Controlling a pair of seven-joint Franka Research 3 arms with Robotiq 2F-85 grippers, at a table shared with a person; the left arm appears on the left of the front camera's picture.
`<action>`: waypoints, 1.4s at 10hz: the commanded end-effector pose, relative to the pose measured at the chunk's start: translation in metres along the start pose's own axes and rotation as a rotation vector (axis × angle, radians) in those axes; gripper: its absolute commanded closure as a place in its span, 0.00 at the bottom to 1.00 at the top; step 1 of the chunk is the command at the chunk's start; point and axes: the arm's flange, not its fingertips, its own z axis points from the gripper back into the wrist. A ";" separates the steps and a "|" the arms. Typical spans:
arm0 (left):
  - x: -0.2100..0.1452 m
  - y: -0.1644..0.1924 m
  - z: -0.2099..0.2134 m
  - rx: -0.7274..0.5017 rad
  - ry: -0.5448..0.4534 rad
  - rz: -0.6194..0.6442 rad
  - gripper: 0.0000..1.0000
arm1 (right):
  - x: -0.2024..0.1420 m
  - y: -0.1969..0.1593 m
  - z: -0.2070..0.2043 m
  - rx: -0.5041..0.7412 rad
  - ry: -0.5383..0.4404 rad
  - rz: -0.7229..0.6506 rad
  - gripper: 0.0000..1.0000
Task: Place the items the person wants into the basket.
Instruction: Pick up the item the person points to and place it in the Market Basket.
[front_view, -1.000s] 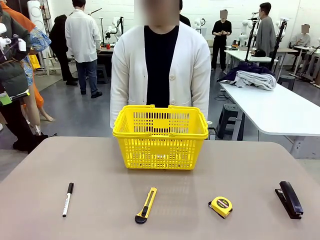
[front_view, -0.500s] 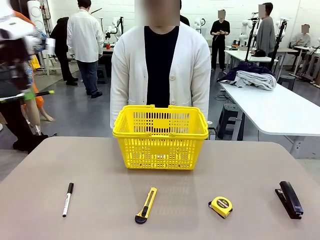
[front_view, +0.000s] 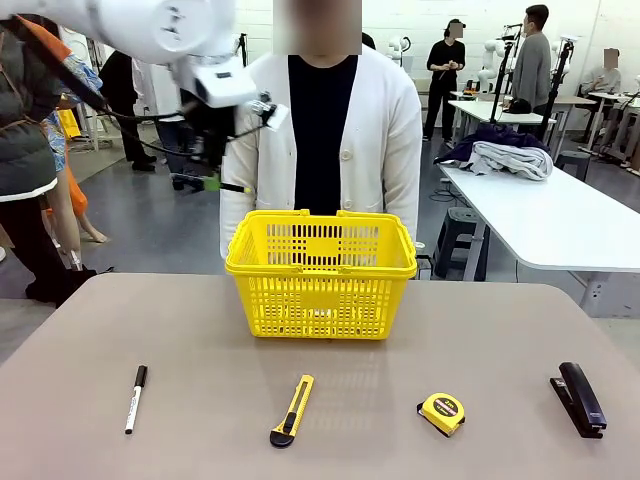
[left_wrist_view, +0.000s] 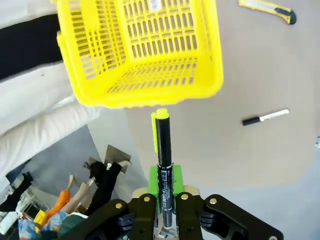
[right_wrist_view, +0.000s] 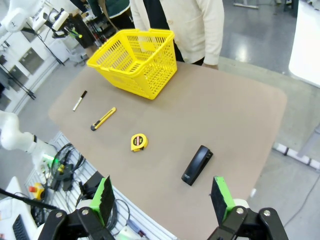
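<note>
1. Jaws first: the left jaws are clenched on the thin black pen (left_wrist_view: 163, 150). It is gripped near its middle between the green pads (left_wrist_view: 165, 174) and lies across the fingers. The right jaws are spread wide with nothing between them, high above the desk (right_wrist_view: 200, 115).
2. The utility knife (front_view: 292, 410) and the stapler (front_view: 579, 399) lie well apart on the near part of the desk. They are best disregarded until the pen has been delivered. The white marker (front_view: 135, 398) and the tape measure (front_view: 442, 413) are not to be disturbed.
3. The basket (front_view: 320, 270) stands upright at mid-desk. In the left wrist view the pen tip is seen at the basket's outer rim, so the pen is judged to be short of the opening. It should be carried onward until its whole length is over the opening.
4. The pen is thin and the basket walls are latticed. Release is therefore best made low and roughly level, so that the pen is not bounced out or poked through a slot.
5. The person (front_view: 370, 120) stands just behind the basket. In the front view the held pen is seen in front of the person's sleeve, so the path should be kept toward the basket and clear of the cardigan.
</note>
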 end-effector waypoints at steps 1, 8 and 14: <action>0.037 0.028 -0.001 -0.035 0.001 -0.054 0.89 | 0.000 -0.001 0.000 0.017 -0.013 0.013 0.00; 0.132 0.078 -0.079 -0.166 -0.143 0.001 0.89 | 0.000 -0.001 0.000 0.017 -0.013 0.013 0.00; 0.116 0.120 -0.170 -0.251 -0.252 0.040 0.89 | 0.000 -0.001 0.000 0.017 -0.013 0.013 0.00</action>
